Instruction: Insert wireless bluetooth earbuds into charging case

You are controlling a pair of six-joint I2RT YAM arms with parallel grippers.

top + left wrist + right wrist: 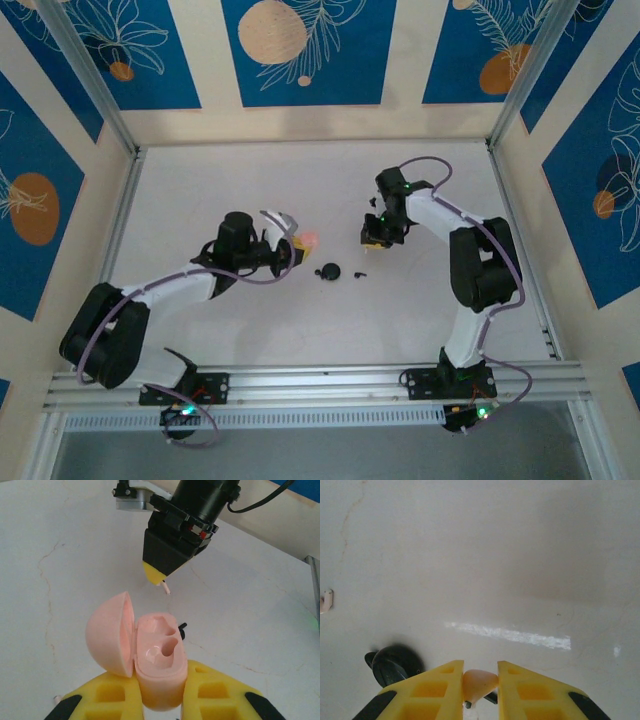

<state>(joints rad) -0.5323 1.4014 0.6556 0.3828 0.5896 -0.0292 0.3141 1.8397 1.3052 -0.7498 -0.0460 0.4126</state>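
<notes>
Currently the left tool point(162, 679) is clamped on the lower end of the pale pink oval plastic charging case point(159, 655). The case is held above the white desk point(60, 565) with its domed lid point(111, 632) swung open to one side. Both moulded wells appear empty. The right tool point(155, 575) is closed on a small pale pink earbud point(479, 685) and hangs lower than and beyond the case, well apart from it.

**Orientation.** The long axis of the case runs away from the left tool, in line with its fingers, and the open face is turned up. The earbud's thin stem sticks out past the right tool's fingertips and points down toward the desk, so its long axis appears to follow the tool's approach line.

**Hazards.**
- The grip covers little of the earbud, so contact with a well rim can pivot or eject it.
- The wells are shaped differently, so a stem set at the wrong angle or over the wrong well will not seat.
- A downward push can rotate the case in the left tool, because only one end is held.
- An approach from the hinge side can strike the lid.
</notes>
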